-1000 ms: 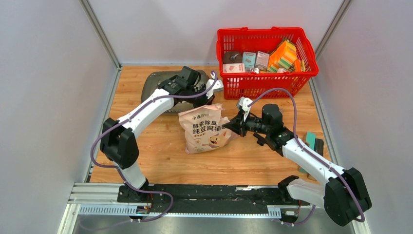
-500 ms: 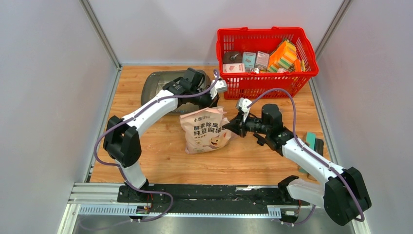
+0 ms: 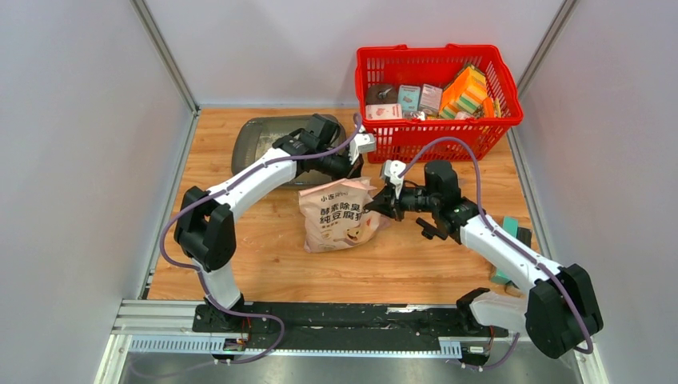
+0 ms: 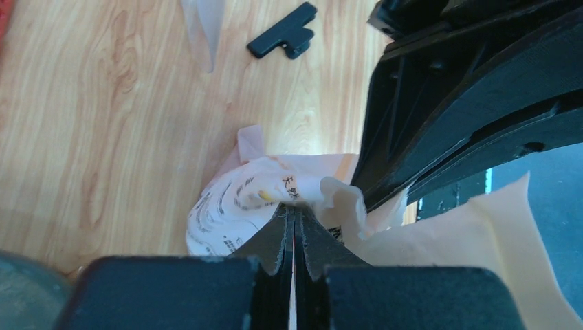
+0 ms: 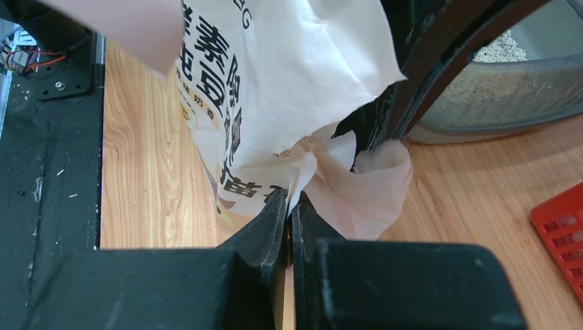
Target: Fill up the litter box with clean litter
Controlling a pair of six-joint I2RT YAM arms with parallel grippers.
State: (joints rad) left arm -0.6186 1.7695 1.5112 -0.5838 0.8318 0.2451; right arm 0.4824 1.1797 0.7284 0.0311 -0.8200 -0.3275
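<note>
Two closed grips were recorded on the litter bag (image 3: pixel 340 218): left gripper (image 4: pixel 294 212) on the top edge facing the litter box (image 3: pixel 254 138), right gripper (image 5: pixel 289 198) on the corner farther from it. Bag was stood just beside the box.

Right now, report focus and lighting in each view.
Top external: even light, sharp, faint shadow by the litter bag. Left wrist: left pincer soft and dark up close, black clip crisp. Right wrist: right pincer blurred, bag lettering sharp, litter box clear.

Wood-grain tabletop (image 3: pixel 264 264) w/ plain grey walls (image 3: pixel 80 160) around.
</note>
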